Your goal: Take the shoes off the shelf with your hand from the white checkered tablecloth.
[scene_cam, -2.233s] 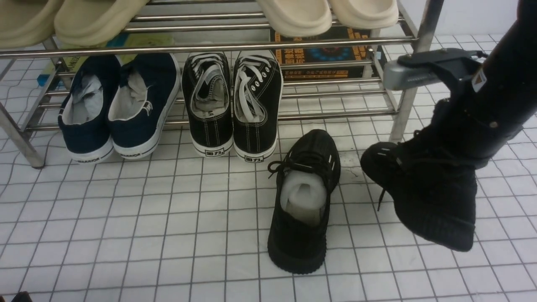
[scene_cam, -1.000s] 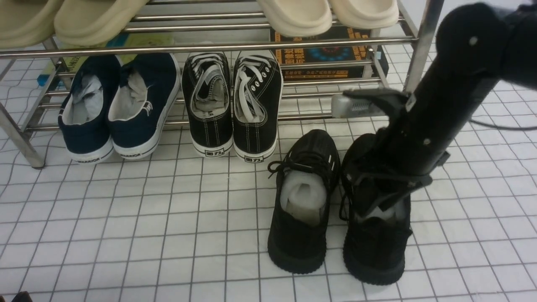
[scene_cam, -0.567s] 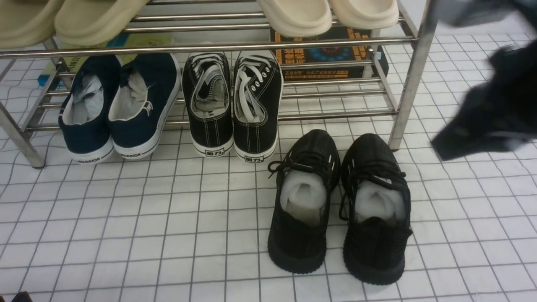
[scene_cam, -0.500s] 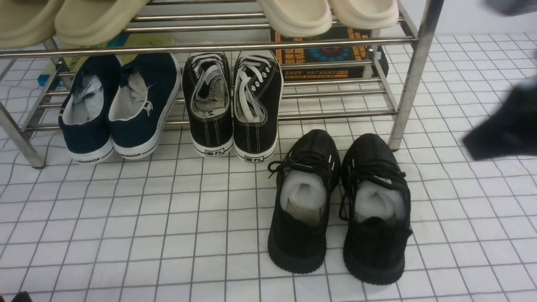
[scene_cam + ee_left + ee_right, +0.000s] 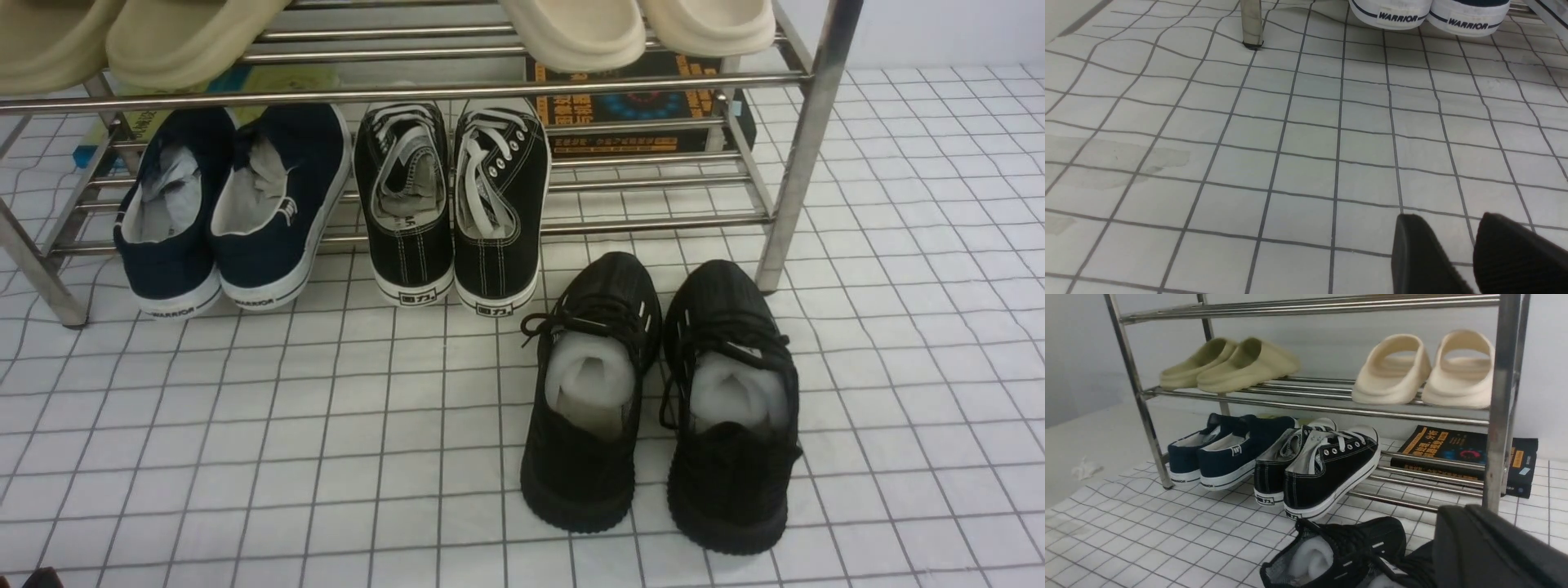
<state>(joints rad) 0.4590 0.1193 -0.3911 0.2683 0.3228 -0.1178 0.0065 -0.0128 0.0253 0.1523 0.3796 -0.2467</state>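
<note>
Black knit sneakers [image 5: 661,400] sit side by side on my white checkered tablecloth [image 5: 245,425], toes just in front of the steel shoe rack [image 5: 804,147], white paper stuffing showing. My right hand [image 5: 1490,547] is out of the front view; its wrist camera looks across the pair toward the rack, fingers pressed together with nothing between them. My left hand [image 5: 1470,253] hovers low over bare cloth, fingers a narrow gap apart, empty, near the navy slip-ons [image 5: 1429,14].
</note>
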